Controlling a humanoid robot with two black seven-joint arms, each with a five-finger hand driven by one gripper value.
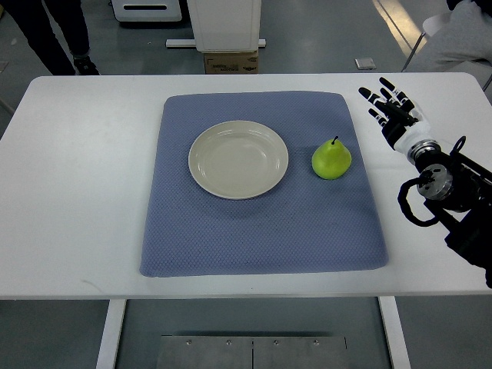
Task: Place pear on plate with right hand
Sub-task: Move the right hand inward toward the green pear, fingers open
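White table (77,192), blue mat (261,223) atop

Single top view, steep downward, over white table (77,192)

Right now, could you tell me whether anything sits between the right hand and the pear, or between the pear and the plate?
Nothing visible does. The right hand, fingers spread, is over the white table to the right of the green pear, with only bare blue cloth mat between them. The empty cream round plate lies just left of the pear.

lab/test bay | grey concrete floor (323,46) | white equip. base (224,23) | white worktable (77,192)
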